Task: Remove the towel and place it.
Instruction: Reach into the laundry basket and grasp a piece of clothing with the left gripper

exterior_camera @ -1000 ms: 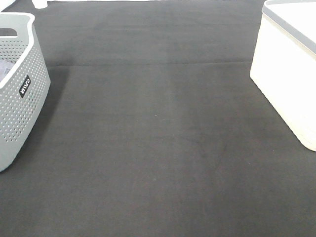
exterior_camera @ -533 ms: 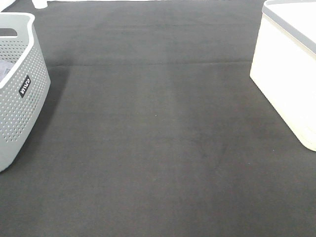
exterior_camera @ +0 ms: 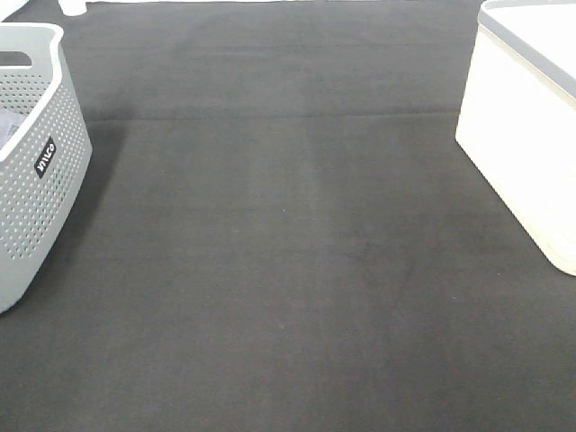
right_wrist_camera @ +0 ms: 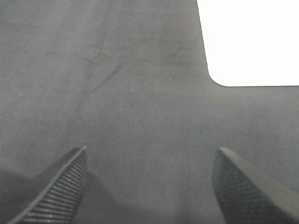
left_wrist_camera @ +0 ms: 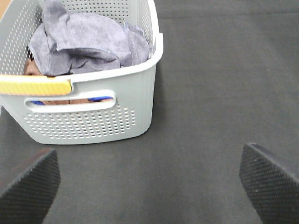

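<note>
The grey-lavender towel [left_wrist_camera: 86, 44] lies crumpled inside the perforated grey basket [left_wrist_camera: 93, 123], seen in the left wrist view; a sliver of it [exterior_camera: 7, 126] shows in the exterior high view. My left gripper [left_wrist_camera: 149, 186] hovers open over the black mat, short of the basket, nothing between its fingers. The right gripper [right_wrist_camera: 149, 186] is open too, above bare mat near the white bin [right_wrist_camera: 250, 39]. Neither gripper appears in the exterior high view.
The grey basket [exterior_camera: 40, 162] stands at the left edge and the white bin [exterior_camera: 526, 126] with a grey rim at the right. Black mat [exterior_camera: 288, 252] covers the table between them. Other items lie under the towel, including something blue [left_wrist_camera: 35, 86].
</note>
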Robot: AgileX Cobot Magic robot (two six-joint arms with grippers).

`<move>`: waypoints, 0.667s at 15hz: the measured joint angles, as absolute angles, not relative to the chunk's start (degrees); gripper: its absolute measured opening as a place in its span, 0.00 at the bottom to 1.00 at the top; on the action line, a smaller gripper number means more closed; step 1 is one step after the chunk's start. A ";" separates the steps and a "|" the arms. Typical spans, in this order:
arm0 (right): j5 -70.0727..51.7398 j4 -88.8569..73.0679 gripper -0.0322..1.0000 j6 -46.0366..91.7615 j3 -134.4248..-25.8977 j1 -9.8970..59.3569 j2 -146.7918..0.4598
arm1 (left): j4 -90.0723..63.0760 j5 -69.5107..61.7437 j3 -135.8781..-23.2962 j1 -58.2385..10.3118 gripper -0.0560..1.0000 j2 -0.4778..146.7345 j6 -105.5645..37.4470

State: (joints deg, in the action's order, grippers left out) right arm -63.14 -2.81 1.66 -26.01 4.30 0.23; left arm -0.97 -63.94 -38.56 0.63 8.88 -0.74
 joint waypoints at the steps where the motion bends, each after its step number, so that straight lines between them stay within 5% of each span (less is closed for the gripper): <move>1: -63.14 -2.81 0.73 1.66 -26.01 4.30 0.23 | -0.97 -64.40 -41.08 0.63 0.99 12.72 -0.86; 10: -63.14 -2.81 0.73 1.66 -26.01 4.30 0.23 | 0.86 -68.70 -67.04 0.63 0.99 50.02 -17.88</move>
